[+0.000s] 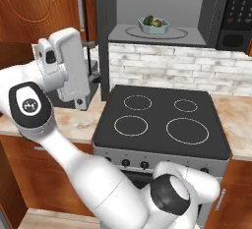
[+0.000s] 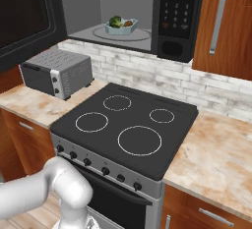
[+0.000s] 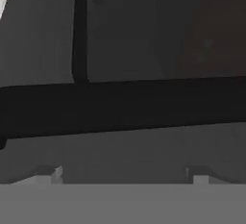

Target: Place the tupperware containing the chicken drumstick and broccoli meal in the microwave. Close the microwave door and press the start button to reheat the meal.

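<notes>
Microwave door (image 2: 24,21) cut off at left frame edge

The tupperware (image 1: 154,25) looked like smooth pale plastic. The microwave (image 2: 179,14) casing was glossy black, its cavity matt grey. The stove (image 2: 125,125) top was matt black glass with a brushed metal front. The worktop (image 2: 216,159) appeared polished marble. The cabinets (image 1: 42,7) showed glossy wood. The backsplash (image 1: 177,71) was rough whitewashed brick.
</notes>
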Motion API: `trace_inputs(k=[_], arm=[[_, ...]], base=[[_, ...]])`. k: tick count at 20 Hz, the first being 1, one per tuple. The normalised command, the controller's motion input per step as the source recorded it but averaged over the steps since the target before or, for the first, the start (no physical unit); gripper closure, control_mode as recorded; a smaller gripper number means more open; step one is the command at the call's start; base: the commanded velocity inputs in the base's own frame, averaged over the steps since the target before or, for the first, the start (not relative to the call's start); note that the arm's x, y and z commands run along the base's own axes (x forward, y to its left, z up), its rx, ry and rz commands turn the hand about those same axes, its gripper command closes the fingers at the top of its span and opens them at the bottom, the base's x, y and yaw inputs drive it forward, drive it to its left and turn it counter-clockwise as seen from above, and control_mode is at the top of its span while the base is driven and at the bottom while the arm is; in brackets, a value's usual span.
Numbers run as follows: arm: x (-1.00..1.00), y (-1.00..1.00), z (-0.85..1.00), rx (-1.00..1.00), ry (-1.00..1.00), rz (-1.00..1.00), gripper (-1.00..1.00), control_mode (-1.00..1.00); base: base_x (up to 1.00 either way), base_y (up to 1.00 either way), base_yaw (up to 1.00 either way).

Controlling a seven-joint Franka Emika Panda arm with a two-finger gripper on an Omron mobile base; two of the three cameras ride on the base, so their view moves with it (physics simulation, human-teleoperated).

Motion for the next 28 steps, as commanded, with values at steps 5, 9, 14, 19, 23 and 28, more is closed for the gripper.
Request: trace_inputs(k=[5,9,14,19,23,28], arm=[[0.0,-1.0,0.0,0.16,-0.02,-0.27,-1.0,-1.0],[0.0,-1.0,0.0,0.16,0.0,-0.23,-1.0,-1.0],[0.0,-1.0,0.0,0.18,0.0,-0.15,-1.0,-1.0],[0.0,-1.0,0.0,0.18,0.0,-0.06,-1.0,-1.0],[0.07,-1.0,-0.07,0.18,-0.02,-0.01,-1.0,-1.0],[0.06,-1.0,-0.1,0.21,-0.12,0.05,-1.0,-1.0]], base=[[0.0,0.0,0.0],[0.0,0.0,0.0],[0.0,0.0,0.0],[0.0,0.0,0.0],[0.0,0.0,0.0],[0.0,0.0,0.0]])
